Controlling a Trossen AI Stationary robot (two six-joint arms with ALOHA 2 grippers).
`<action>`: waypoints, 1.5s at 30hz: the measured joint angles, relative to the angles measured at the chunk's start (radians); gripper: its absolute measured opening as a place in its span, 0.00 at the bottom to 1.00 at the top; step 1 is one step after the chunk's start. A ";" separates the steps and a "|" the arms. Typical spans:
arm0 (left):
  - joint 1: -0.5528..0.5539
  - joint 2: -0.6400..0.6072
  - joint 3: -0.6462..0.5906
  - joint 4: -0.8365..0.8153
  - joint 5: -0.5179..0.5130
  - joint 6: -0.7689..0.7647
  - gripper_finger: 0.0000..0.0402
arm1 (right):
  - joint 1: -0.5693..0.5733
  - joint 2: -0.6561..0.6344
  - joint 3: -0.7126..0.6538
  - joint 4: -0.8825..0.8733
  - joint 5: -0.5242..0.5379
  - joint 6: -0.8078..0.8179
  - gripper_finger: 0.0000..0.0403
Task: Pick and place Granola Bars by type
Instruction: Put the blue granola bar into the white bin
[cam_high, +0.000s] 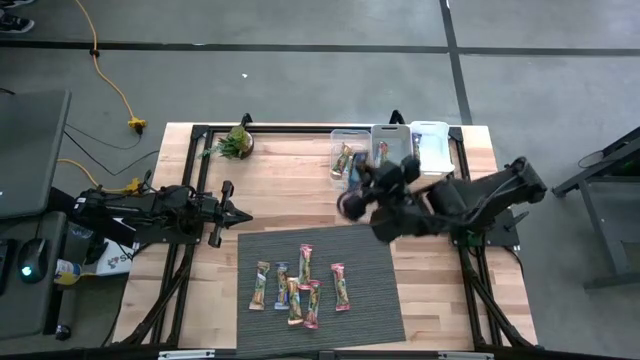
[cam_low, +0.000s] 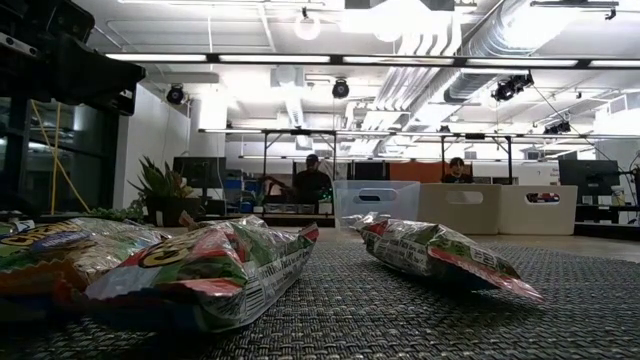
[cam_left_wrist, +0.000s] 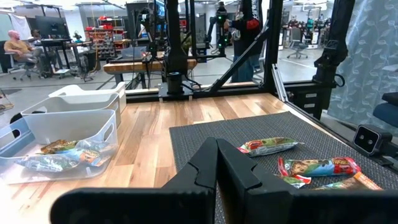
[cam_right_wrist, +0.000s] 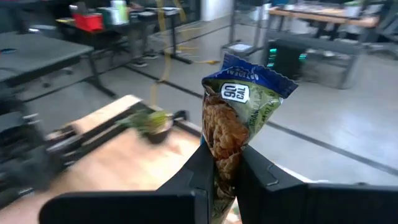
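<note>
Several granola bars (cam_high: 300, 285) in tan, pink and blue-green wrappers lie flat on the dark woven mat (cam_high: 370, 260); they also show in the low view (cam_low: 200, 270) and the left wrist view (cam_left_wrist: 317, 167). My right gripper (cam_high: 352, 198) hovers above the table just in front of the bins and is shut on a blue-green bar (cam_right_wrist: 239, 118). My left gripper (cam_high: 228, 212) rests shut at the table's left side, pointing level toward the mat, its fingers (cam_left_wrist: 217, 168) together with nothing between them. My right gripper pinches the blue-green bar's lower part (cam_right_wrist: 222, 171) between its two fingers, which lie across the bar. The bar's crimped blue top end (cam_right_wrist: 252, 78) sticks out well past the fingertips. The bar is lifted clear of the table.
Three bins stand in a row at the far right of the table: a clear one (cam_high: 347, 155) with a few bars inside, and two more (cam_high: 392, 142) (cam_high: 430, 145) beside it. A small potted plant (cam_high: 237, 142) stands at the far left. People sit in the room beyond.
</note>
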 joint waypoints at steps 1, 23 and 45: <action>0.000 0.000 0.000 0.000 0.000 0.000 0.00 | -0.016 -0.014 0.000 -0.026 -0.004 0.000 0.07; 0.000 0.000 0.000 0.000 0.000 0.000 0.00 | -0.616 -0.219 -0.130 -0.589 -0.276 0.108 0.08; 0.000 0.000 0.000 0.000 0.000 0.000 0.00 | -1.087 -0.224 -0.736 0.001 -0.573 -0.182 0.08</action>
